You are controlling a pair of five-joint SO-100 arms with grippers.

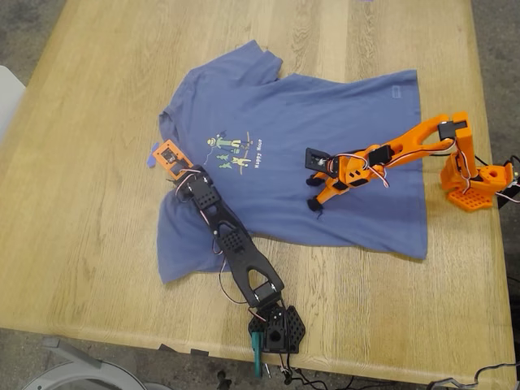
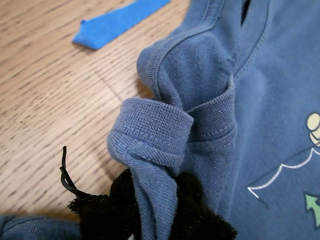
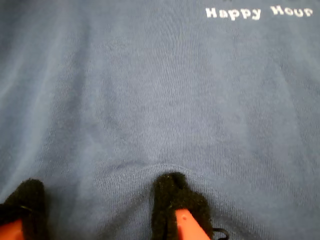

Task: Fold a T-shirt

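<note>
The periwinkle-blue T-shirt (image 1: 341,106) lies spread flat on the wooden table, print facing up, collar toward the exterior view's left. My first gripper (image 1: 165,153), on the black arm, is shut on the bunched collar ribbing (image 2: 155,135), which rises between its black padded fingers (image 2: 200,215). My second gripper (image 1: 314,180), on the orange arm, stands open over the shirt's middle. Its padded fingertips (image 3: 172,195) touch the flat fabric (image 3: 160,100) just below the "Happy Hour" lettering (image 3: 255,12).
A small blue tape scrap (image 2: 120,22) lies on the bare wood (image 1: 89,211) beside the collar. The orange arm's base (image 1: 473,185) sits at the exterior view's right edge, the black arm's base (image 1: 276,325) at the near table edge. A white object (image 1: 6,93) shows off the table.
</note>
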